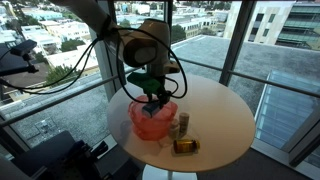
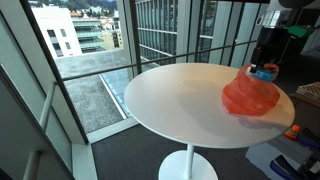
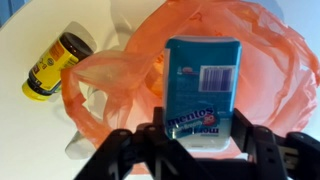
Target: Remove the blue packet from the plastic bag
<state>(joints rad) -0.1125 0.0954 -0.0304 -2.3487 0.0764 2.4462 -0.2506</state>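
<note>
Blue packet [image 3: 205,88]: barcode face toward the wrist camera, held nearly flat in the gripper [image 3: 205,138], whose fingers pinch its two narrow sides. The orange plastic bag [image 3: 120,85] lies crumpled and open-mouthed around and behind it. In an exterior view the packet [image 2: 265,72] shows at the top of the bag [image 2: 252,98], its lower end seemingly within the mouth. The bag sits on a round white table [image 1: 225,110]. A dark jar [image 3: 52,68] with a yellow lid lies near the bag.

Step in hand, as I judge it: the lift-out.
- Pull straight up, slowly, grip unchanged.
- The thin film may cling and ride up with the packet, and nothing pins the bag down.
- Check that no fold is trapped under a finger.
- Clear the bag's mouth fully before any sideways travel, and travel away from the jar.
</note>
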